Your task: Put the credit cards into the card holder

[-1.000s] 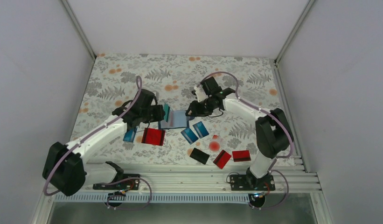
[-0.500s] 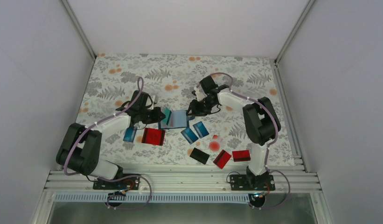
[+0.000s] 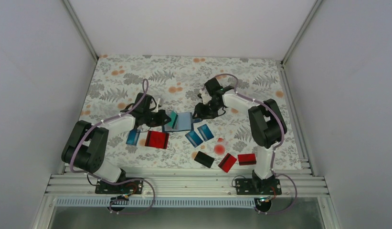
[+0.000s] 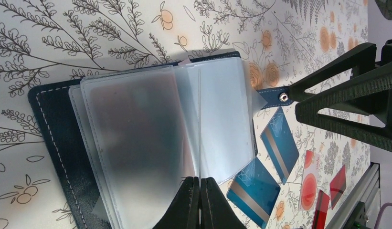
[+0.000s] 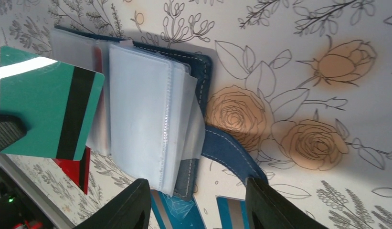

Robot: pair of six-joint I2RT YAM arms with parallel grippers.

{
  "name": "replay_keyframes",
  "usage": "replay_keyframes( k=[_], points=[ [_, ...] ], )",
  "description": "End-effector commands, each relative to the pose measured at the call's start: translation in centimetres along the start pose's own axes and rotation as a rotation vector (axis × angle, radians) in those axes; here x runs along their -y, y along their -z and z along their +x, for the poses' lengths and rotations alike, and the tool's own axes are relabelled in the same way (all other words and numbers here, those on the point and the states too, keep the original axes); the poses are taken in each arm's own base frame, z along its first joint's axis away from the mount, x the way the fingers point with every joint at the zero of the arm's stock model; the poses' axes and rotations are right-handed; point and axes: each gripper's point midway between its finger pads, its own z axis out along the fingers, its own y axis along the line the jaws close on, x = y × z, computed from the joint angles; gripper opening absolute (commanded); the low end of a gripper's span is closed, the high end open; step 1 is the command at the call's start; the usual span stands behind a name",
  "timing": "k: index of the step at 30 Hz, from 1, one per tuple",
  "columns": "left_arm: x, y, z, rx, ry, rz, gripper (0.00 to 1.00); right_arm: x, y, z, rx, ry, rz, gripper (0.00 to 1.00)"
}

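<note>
The card holder [image 3: 183, 122] lies open mid-table, with a navy cover [image 4: 50, 129] and clear sleeves [image 4: 136, 129] fanned up. My left gripper [image 3: 168, 119] is shut on a teal card [image 5: 46, 102] with a dark stripe. It holds the card on edge over the holder's left sleeves; I cannot tell if its edge is inside a pocket. My right gripper [image 5: 198, 205] is open and empty, its jaws straddling the holder's right edge and closure tab [image 5: 227, 150]. Loose cards lie nearer me: two blue [image 3: 194, 138] [image 3: 205, 132], one blue [image 3: 132, 137], red [image 3: 157, 140], black [image 3: 204, 159], two red [image 3: 227, 162] [image 3: 247, 159].
A small clear piece with a red dot [image 3: 219, 148] lies among the right-hand cards. The floral table cloth [image 3: 136, 81] is walled at back and sides. The metal rail [image 3: 184, 183] with both arm bases runs along the near edge.
My left arm has folded its elbow back and lowered the teal card, closer over the holder's sleeves. My right gripper has moved down and a little sideways, and opened wider.
</note>
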Motion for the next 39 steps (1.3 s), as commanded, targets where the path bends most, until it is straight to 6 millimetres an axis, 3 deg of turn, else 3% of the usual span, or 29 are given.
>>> replay_keyframes(
  k=[1, 16, 30, 39],
  points=[
    [0.1, -0.3, -0.2, 0.006, -0.02, 0.028, 0.02, 0.0, 2.4, -1.3, 0.065, 0.036, 0.051, 0.52],
    [-0.6, -0.1, 0.3, 0.012, 0.031, 0.001, 0.02, 2.1, 0.5, 0.7, -0.009, 0.016, 0.087, 0.5],
    [-0.7, 0.5, 0.8, 0.037, 0.063, 0.003, 0.02, 2.6, 0.9, 0.8, 0.001, 0.024, 0.103, 0.54],
    [-0.8, -0.1, 1.3, 0.021, 0.079, 0.031, 0.02, 1.7, -0.2, 0.7, -0.031, 0.046, 0.025, 0.4]
  ],
)
